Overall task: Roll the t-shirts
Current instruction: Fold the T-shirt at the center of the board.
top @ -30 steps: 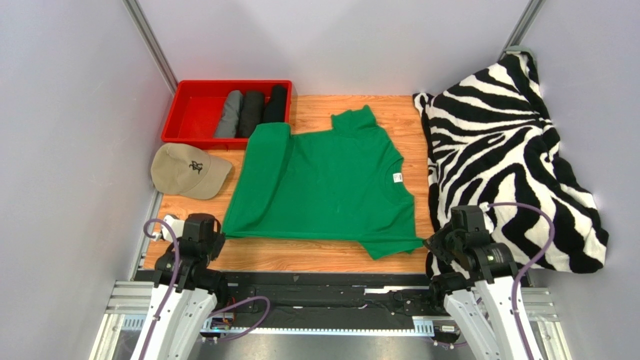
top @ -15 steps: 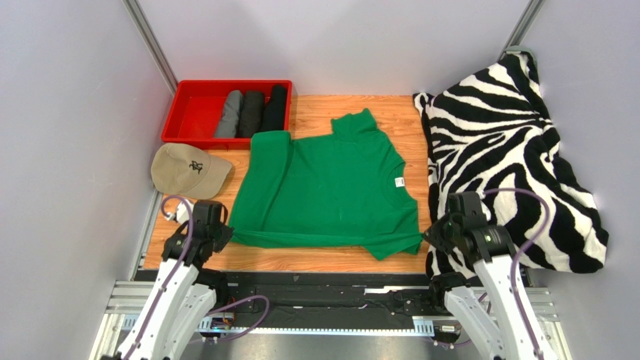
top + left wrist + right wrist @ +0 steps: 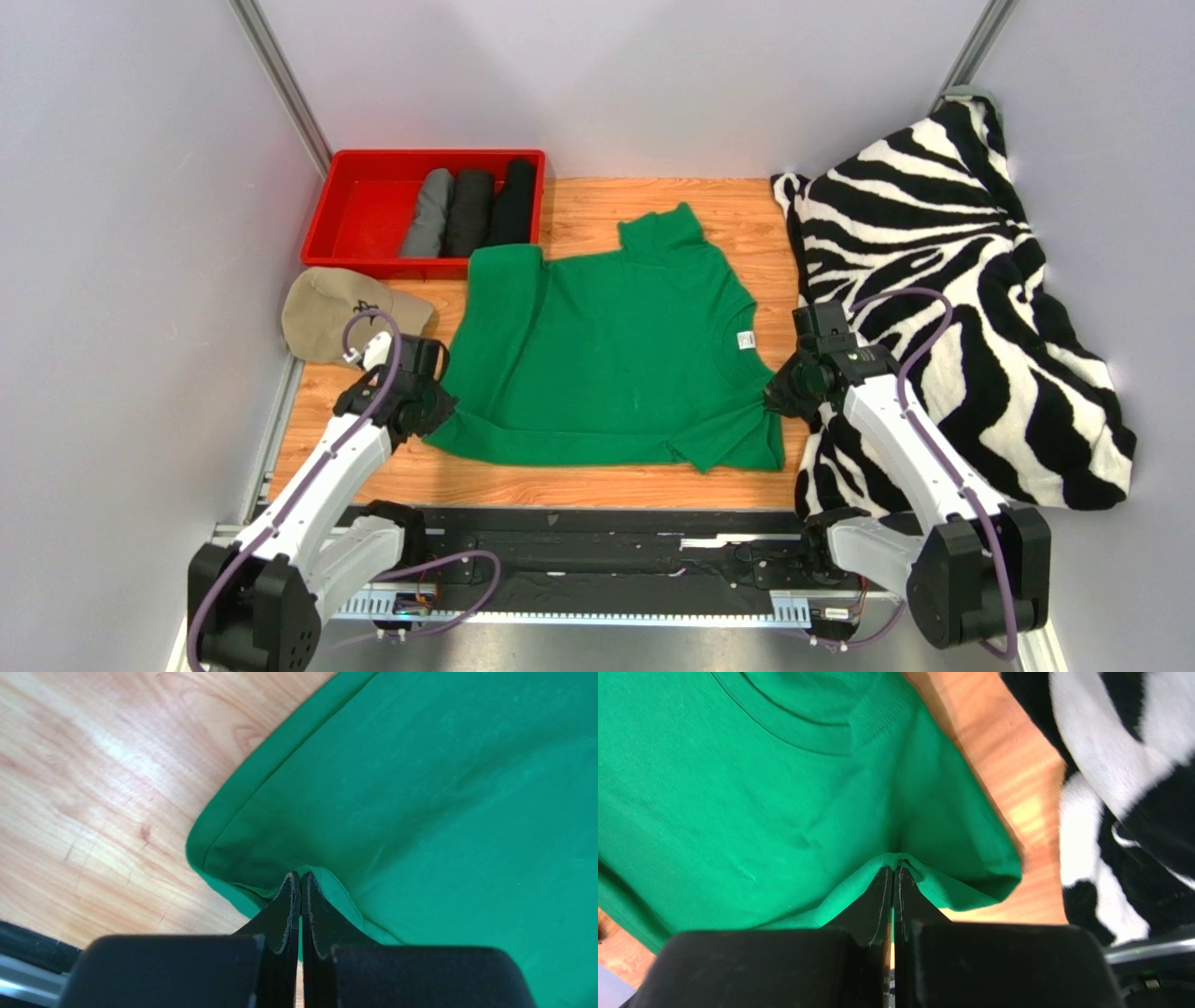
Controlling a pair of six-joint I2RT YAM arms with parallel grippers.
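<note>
A bright green t-shirt (image 3: 610, 350) lies on the wooden table, its near hem folded up over the body. My left gripper (image 3: 438, 406) is shut on the shirt's near left corner; in the left wrist view the green cloth (image 3: 435, 798) bunches at the gripper (image 3: 301, 876). At the shirt's right edge my right gripper (image 3: 776, 396) is shut on green cloth (image 3: 738, 798), which is pinched at the gripper (image 3: 894, 871) in the right wrist view. A grey rolled shirt (image 3: 428, 213) and two black rolled ones (image 3: 471, 212) (image 3: 515, 195) lie in the red bin (image 3: 358, 210).
A beige cap (image 3: 326, 305) lies left of the shirt, partly behind the left arm. A zebra-striped blanket (image 3: 954, 280) (image 3: 1130, 777) covers the table's right side, close to the right arm. Grey walls enclose the table on the left, back and right.
Both arms have reached forward from the near edge, carrying the shirt's near hem away from the edge and folding it over the body. Both grippers stayed shut.
</note>
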